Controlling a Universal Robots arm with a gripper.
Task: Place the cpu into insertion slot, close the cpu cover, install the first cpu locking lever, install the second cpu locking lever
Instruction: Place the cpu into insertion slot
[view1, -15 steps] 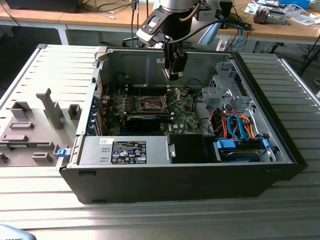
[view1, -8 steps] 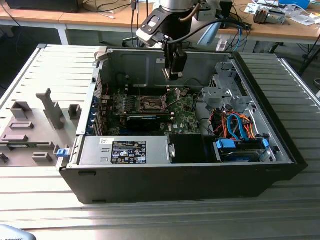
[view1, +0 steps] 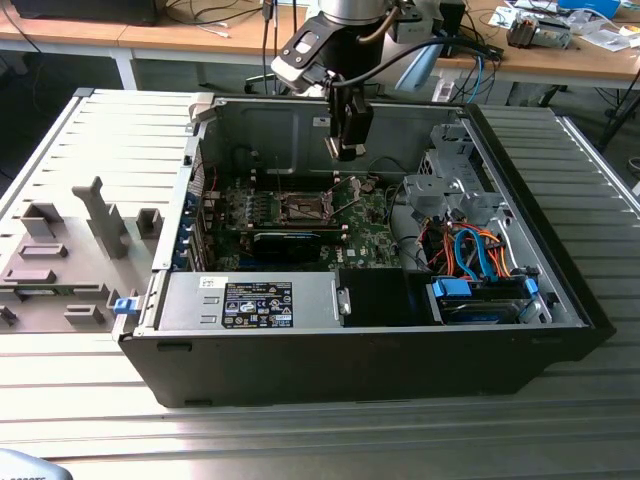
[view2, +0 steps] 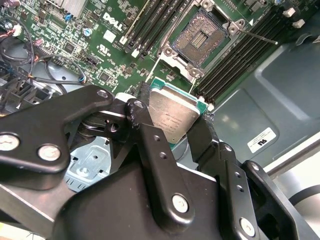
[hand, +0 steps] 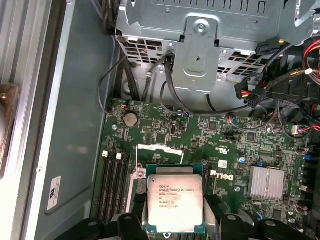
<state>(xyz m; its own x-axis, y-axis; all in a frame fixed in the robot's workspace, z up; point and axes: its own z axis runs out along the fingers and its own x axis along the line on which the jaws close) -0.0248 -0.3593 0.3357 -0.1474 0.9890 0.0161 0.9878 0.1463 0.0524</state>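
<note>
Black gripper (view2: 169, 121) fingers (view2: 142, 130) loom closest in the second wrist view, clamped on two opposite edges of the cpu (view2: 172, 114). The chip sits tilted between them, silver top outward, its green rim showing along one side. In the first wrist view the cpu (hand: 175, 197) again sits in the gripper (hand: 175, 226), held above the green motherboard (hand: 235, 145).

Beyond the chip in the second wrist view lies the slot (view2: 200, 37), well apart from the cpu. Its dark centre is uncovered inside the silver rim. A thin metal lever (view2: 257, 36) juts from one corner of the slot, and long black memory slots (view2: 155, 20) run along both sides of it. I cannot tell how the cover stands.

In the exterior view the gripper (view1: 347, 140) hangs in the upper middle of the frame, inside the open case (view1: 350, 370) and above the motherboard (view1: 370, 235). The slot (view1: 303, 208) is at mid-frame, lower than the gripper and slightly toward the exterior view's left. Orange and blue cables (view1: 475, 255) crowd the case toward the exterior view's right. Grey fixtures (view1: 100, 220) stand on the ribbed table (view1: 300, 440) at the exterior view's left.
</note>
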